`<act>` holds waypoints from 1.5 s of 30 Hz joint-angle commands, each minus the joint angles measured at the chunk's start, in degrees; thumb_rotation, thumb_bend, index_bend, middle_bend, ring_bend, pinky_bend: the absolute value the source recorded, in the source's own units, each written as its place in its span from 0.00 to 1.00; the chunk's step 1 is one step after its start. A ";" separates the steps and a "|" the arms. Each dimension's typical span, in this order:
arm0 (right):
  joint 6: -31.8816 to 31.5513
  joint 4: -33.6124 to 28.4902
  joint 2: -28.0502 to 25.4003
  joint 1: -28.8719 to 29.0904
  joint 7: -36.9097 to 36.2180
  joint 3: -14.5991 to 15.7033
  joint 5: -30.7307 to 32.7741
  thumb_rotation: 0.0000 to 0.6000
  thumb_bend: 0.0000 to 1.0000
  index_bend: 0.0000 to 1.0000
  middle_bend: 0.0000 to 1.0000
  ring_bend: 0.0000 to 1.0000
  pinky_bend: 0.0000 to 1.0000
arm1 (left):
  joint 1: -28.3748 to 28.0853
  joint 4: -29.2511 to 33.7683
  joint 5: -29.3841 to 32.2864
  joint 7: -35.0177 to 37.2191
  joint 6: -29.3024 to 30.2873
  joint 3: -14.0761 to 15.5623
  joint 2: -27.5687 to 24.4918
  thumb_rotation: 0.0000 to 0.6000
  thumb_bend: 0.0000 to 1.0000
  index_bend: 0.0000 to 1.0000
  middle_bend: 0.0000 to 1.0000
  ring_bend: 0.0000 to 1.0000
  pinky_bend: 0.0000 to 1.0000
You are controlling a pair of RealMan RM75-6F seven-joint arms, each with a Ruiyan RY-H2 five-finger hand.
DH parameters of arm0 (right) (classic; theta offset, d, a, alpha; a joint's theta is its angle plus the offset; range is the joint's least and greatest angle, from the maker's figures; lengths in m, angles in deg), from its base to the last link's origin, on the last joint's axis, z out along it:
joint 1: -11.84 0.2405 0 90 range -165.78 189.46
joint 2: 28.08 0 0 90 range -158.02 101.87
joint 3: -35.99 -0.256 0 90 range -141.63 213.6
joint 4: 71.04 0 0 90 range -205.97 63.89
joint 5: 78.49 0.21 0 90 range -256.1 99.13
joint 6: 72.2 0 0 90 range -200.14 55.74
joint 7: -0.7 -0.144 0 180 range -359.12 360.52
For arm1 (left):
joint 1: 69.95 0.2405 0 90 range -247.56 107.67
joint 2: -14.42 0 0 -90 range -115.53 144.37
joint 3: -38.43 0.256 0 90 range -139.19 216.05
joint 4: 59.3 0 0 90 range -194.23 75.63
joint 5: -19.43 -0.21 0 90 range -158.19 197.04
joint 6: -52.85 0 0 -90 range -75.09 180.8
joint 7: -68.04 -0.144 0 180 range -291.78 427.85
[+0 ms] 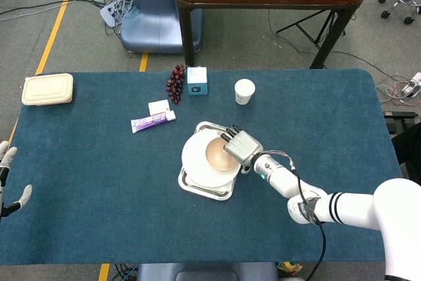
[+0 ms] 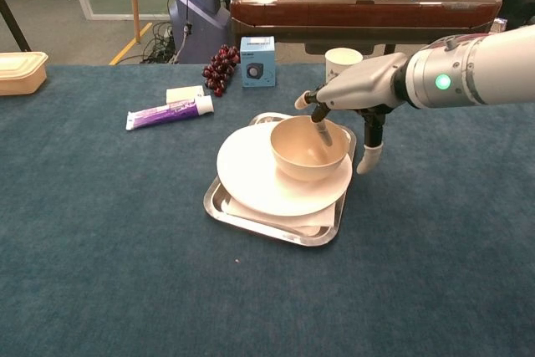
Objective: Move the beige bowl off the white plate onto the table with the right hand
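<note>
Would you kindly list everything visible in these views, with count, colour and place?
bowl: one, beige, on the plate
plate: one, white, on the tray
tray: one, metal, table centre
toothpaste tube: one, purple and white, left of tray
grapes: one bunch, dark red, far edge
box: one, blue, beside grapes
paper cup: one, white, far right
food container: one, beige, far left
right hand: fingers dipping over bowl's rim
left hand: at left edge, holding nothing
</note>
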 commanded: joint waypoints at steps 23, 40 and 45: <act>-1.20 5.36 3.69 1.69 -1.14 2.64 -0.67 1.00 0.17 0.57 0.00 0.00 0.00 | 1.35 -0.77 -0.76 0.67 2.67 -0.15 -0.06 1.00 0.32 0.00 0.00 0.00 0.00; -1.81 6.66 4.66 0.97 -1.63 2.81 -2.66 1.00 0.33 0.59 0.02 0.00 0.00 | 1.94 -0.51 -1.36 0.22 3.64 -0.13 -0.14 1.00 0.32 0.00 0.00 0.00 0.00; -1.66 6.28 4.02 0.85 -2.32 2.50 -3.22 1.00 0.47 0.59 0.02 0.00 0.00 | 1.78 -0.59 -1.12 -0.03 3.21 -0.20 -0.06 1.00 0.32 0.00 0.00 0.00 0.00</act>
